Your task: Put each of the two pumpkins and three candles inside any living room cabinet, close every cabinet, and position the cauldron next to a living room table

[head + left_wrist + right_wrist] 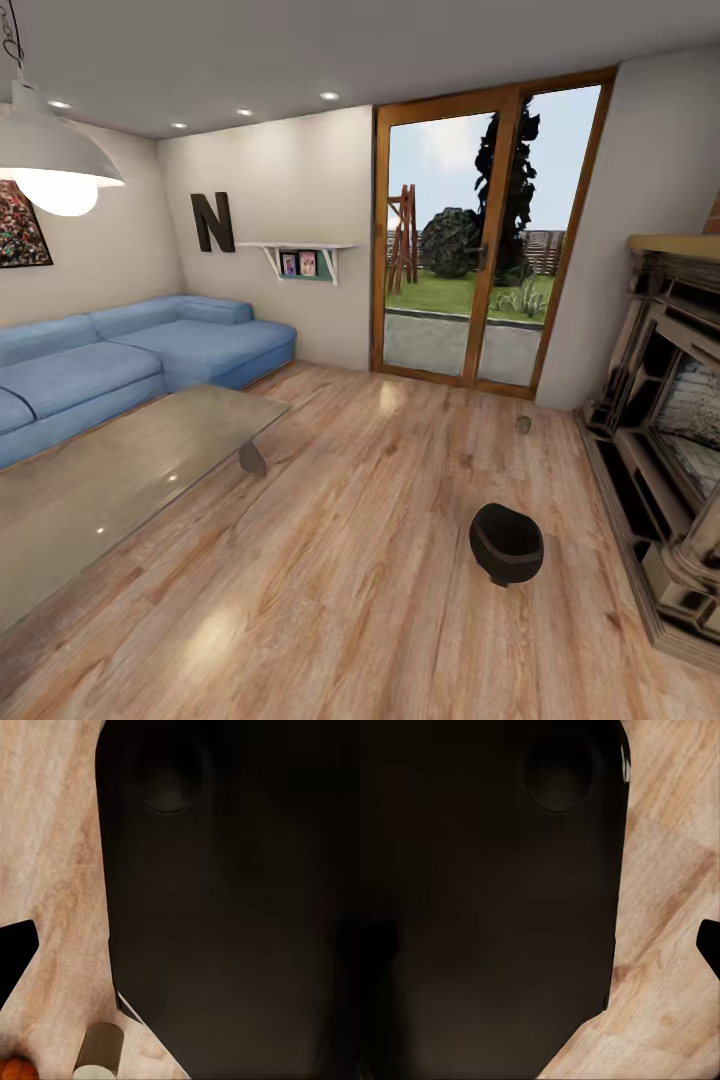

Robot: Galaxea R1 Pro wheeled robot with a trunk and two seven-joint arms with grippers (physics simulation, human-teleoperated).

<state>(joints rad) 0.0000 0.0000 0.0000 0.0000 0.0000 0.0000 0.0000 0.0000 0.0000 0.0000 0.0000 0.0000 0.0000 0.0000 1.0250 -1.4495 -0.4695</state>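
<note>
Cauldron (507, 543): black, round-bellied, mouth up, standing on the wood floor (350, 560); everything below is placed from it.
Candle, head view (523, 425): small grey-beige stub on the floor beyond the cauldron, toward the glass door (480, 235), well apart from the pot.
Desk (110, 480): low, glass-topped, left of the cauldron with open floor between them; not next to it.
Sofa (120, 360): blue corner sofa, behind the desk, farther from the cauldron than the desk is.
Fireplace (665, 440): dark stone surround to the cauldron's right, near it but not touching.
Wall: a big letter N (212, 222) and a small shelf (295, 255) with pictures, far beyond the cauldron, left of the door.
Lamp (55, 160): white pendant hanging above the desk side.
Left wrist view: a dark body fills most of it; beside it wood floor, a candle (99, 1050) standing upright, and an orange pumpkin (16, 1069) just by that candle at the frame's edge.
Right wrist view: dark body and bare wood floor.
Left hand: cannot tell how far open, nor whether it has hold of anything.
Right hand: cannot tell either.
</note>
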